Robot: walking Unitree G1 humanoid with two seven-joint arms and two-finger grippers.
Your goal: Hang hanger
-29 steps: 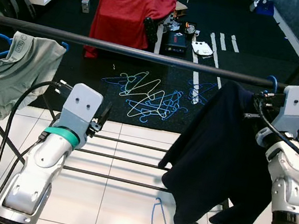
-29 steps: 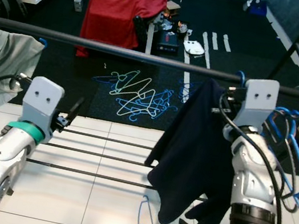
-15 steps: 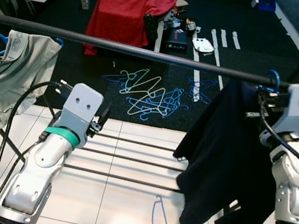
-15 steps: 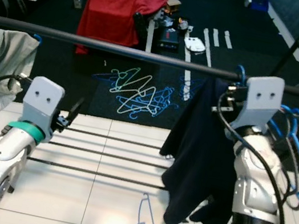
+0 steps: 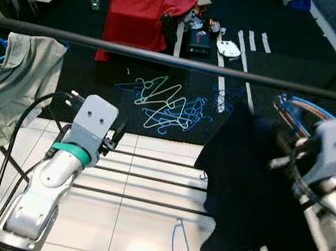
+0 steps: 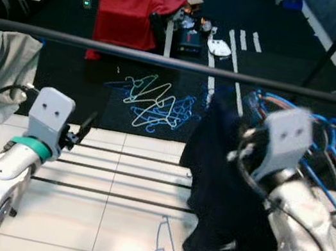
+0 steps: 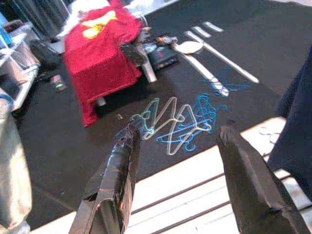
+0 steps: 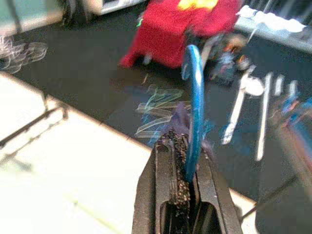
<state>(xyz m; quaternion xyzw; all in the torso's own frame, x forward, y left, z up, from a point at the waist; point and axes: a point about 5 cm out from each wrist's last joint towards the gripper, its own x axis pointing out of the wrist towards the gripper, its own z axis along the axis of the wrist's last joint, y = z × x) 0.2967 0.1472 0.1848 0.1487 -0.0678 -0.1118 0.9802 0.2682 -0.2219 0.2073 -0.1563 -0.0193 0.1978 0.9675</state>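
Blue hanger (image 8: 194,105) pinched between the right gripper (image 8: 187,161) fingers, hook sticking up, below the black rail (image 5: 166,59); dark garment (image 5: 244,191) draped under it, arm blurred. Left gripper (image 7: 175,178) spread wide, holding nothing, over white tiles. Rail bare between grey shirt (image 5: 5,87) and garment. Hanger pile (image 5: 168,103) on dark carpet beyond.

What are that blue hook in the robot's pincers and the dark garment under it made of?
The blue hanger hook, pinched in the right gripper, looks like glossy plastic or coated wire: thin, smooth, evenly coloured. The dark garment looks like soft matte fabric, drooping in loose folds.
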